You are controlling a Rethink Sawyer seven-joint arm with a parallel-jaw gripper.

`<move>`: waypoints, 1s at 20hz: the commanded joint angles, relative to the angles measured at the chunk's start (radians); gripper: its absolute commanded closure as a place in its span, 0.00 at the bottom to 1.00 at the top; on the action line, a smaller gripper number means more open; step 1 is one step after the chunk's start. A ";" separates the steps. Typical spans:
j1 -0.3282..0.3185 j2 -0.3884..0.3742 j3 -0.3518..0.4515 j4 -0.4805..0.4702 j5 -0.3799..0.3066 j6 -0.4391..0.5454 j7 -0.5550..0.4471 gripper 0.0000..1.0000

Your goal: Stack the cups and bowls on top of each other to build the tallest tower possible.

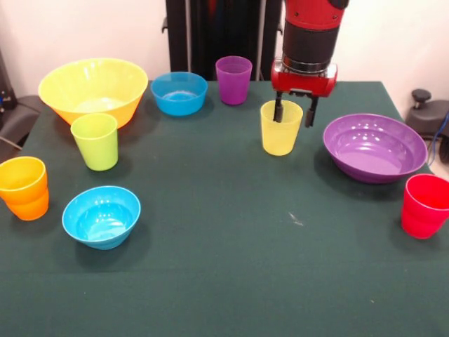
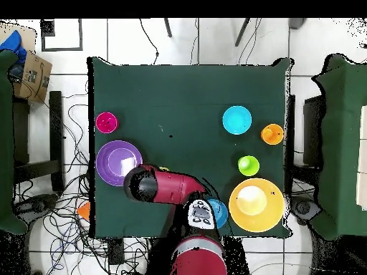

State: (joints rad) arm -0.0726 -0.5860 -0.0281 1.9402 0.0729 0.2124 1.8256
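A yellow cup (image 1: pixel 280 137) stands upright at the middle back of the table. My gripper (image 1: pixel 294 122) hangs over its right rim, open, one finger inside the cup and the other outside its wall. Other cups stand apart: purple (image 1: pixel 233 79), lime green (image 1: pixel 95 140), orange (image 1: pixel 24 188) and red (image 1: pixel 424 205). Two small blue bowls (image 1: pixel 179 92) (image 1: pixel 101 215), a large yellow-orange bowl (image 1: pixel 92 89) and a wide purple bowl (image 1: pixel 374 147) sit singly. No tower stands. In the overhead view the arm (image 2: pixel 161 186) hides the gripper and the yellow cup.
The dark green table (image 1: pixel 231 267) runs to the picture's near edge. From above, the purple bowl (image 2: pixel 118 162) lies just beside the arm, and the yellow-orange bowl (image 2: pixel 256 205) sits by the table's corner. Cables cover the floor around the table.
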 commanded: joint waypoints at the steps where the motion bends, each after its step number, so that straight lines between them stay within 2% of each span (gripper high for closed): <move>1: -0.027 0.058 0.116 0.061 -0.028 -0.029 0.115 0.00; 7: -0.024 0.081 0.115 0.070 -0.032 -0.103 0.142 0.00; 20: -0.004 0.122 0.102 0.056 -0.023 -0.157 0.157 0.00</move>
State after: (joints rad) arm -0.0868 -0.5351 -0.0180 1.9691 0.0732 0.1200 1.8256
